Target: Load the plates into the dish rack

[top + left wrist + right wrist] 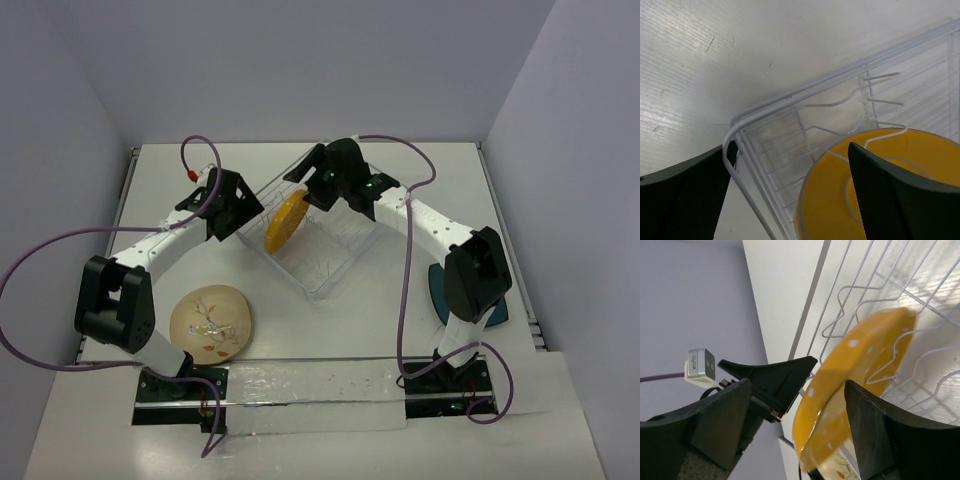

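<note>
Seating the orange plate (285, 222) on edge in the dish rack (330, 262): right fingers (880, 435) apart astride it, left fingers (900, 210) apart nearby. Next, probably: withdraw without tipping it.

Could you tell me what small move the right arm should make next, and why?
Probably draw the right gripper up and away from the orange plate. Its jaws stand open beside it, and it leans among the dish rack's prongs. The beige plate and teal plate lie outside it.
</note>
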Robot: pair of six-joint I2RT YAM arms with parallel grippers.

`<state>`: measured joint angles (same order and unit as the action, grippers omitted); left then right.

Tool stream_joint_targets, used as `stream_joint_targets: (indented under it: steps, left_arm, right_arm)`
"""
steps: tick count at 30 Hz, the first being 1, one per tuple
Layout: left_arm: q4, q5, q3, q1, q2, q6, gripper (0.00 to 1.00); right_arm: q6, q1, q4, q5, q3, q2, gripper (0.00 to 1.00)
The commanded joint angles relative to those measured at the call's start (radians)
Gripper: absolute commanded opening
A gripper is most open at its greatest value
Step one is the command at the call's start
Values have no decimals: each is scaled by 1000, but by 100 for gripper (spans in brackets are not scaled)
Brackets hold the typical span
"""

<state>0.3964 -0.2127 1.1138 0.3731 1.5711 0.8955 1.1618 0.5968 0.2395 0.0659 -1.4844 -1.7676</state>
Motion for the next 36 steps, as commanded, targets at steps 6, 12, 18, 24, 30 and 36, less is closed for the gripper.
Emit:
stream_joint_targets:
  steps: [6,12,18,24,30,36]
  left_arm:
    - [-20,-6,69,13,-1,-15,99]
    - [-28,-10,72,13,-6,-18,99]
    - [-23,-13,84,14,-1,-20,99]
    - [-9,-26,107,14,-23,-33,99]
    - [60,-90,136,13,-98,-35,99]
    - [174,-202,110,12,-235,12,99]
  right_arm:
    - [-14,-30,-42,3,-33,4,84]
    - [-100,-34,-40,75,-77,-3,84]
    - [-157,-27,-40,141,-70,3,83]
    - [-242,-12,-38,218,-35,60,83]
    - [-327,-9,-29,117,113,233,86]
    - [-461,-5,31,-23,213,430,94]
